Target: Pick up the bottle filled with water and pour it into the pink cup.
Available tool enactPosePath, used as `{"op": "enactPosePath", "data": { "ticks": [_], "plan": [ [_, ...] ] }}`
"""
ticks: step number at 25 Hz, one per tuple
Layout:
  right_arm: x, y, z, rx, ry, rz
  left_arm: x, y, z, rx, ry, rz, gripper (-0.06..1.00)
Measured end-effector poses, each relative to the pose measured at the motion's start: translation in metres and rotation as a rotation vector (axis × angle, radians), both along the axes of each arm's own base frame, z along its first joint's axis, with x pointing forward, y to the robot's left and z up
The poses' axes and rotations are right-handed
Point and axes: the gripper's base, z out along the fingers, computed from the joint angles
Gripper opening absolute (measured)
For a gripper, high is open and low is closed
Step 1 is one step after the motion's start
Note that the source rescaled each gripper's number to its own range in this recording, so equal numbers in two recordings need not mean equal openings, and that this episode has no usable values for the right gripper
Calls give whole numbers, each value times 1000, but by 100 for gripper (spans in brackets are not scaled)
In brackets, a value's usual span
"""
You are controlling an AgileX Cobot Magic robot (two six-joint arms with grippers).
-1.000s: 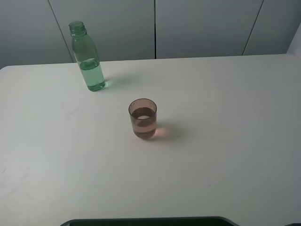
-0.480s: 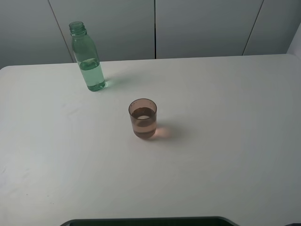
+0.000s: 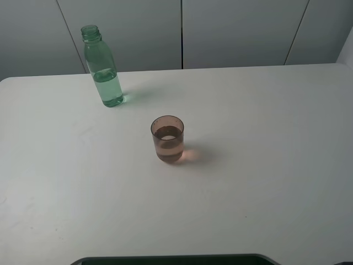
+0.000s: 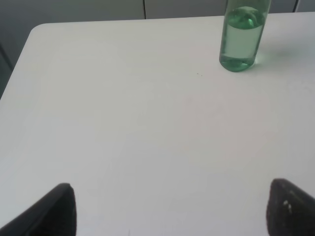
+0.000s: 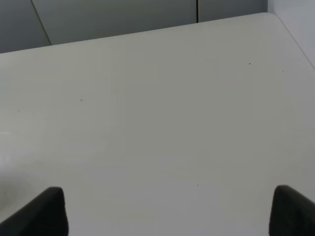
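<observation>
The bottle point(image 3: 103, 67) is clear green plastic, uncapped and upright at the table's far left, about half full of water. In the left wrist view the bottle point(image 4: 241, 37) stands well ahead of my left gripper point(image 4: 172, 211), whose black fingertips point(image 4: 54, 211) are spread wide with nothing between them. The pink cup point(image 3: 167, 138) stands upright near the middle of the table, with liquid in it. My right gripper point(image 5: 172, 214) is open over bare table, far from both objects. Neither gripper shows in the exterior high view.
The white table point(image 3: 265, 165) has a rounded far-left corner and grey wall panels behind it. A dark edge point(image 3: 171, 259) runs along the near side of the exterior high view.
</observation>
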Motion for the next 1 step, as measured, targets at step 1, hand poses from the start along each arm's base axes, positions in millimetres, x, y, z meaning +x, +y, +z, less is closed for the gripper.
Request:
{"op": "enactPosePath", "data": {
  "ticks": [1],
  "plan": [
    [0,0,0,0,0,0,0,0,0,0,0,0,100]
  ]
}}
